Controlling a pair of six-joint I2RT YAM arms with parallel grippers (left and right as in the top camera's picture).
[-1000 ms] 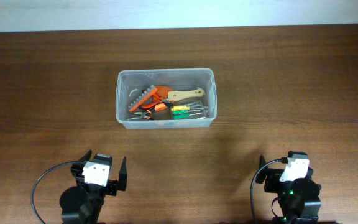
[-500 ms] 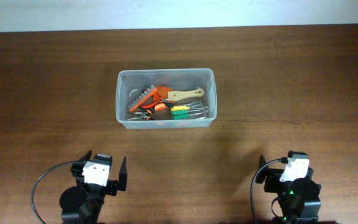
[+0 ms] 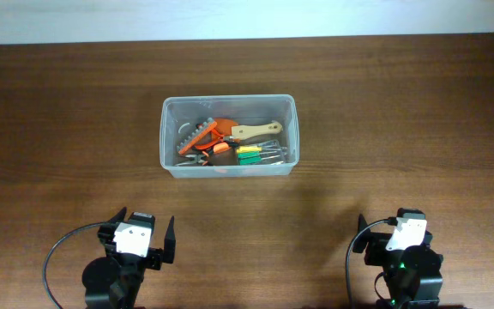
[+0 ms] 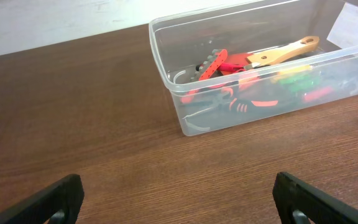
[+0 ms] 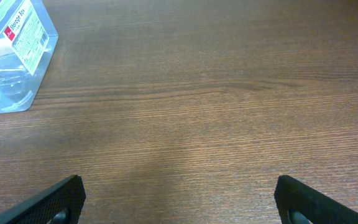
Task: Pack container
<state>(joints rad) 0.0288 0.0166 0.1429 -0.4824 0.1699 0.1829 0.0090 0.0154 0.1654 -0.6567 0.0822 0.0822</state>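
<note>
The clear rectangular plastic tub (image 3: pixel 165 142) is sitting at the middle of the brown wooden counter (image 3: pixel 401 103), holding orange, green and wood-handled tools (image 3: pixel 249 132). The left hand (image 4: pixel 178 182) and right hand (image 5: pixel 178 182) are hanging wide open and empty, well apart from it. Nothing loose is showing, so packing is looking finished; keeping both arms parked clear of the tub is seeming wisest.

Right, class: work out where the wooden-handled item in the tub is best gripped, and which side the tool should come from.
Best guess: grip the wooden handle across its narrow width, around mid-length, coming straight down from above. It lies on top of the other items, roughly flat, and the container walls block a sideways approach.
</note>
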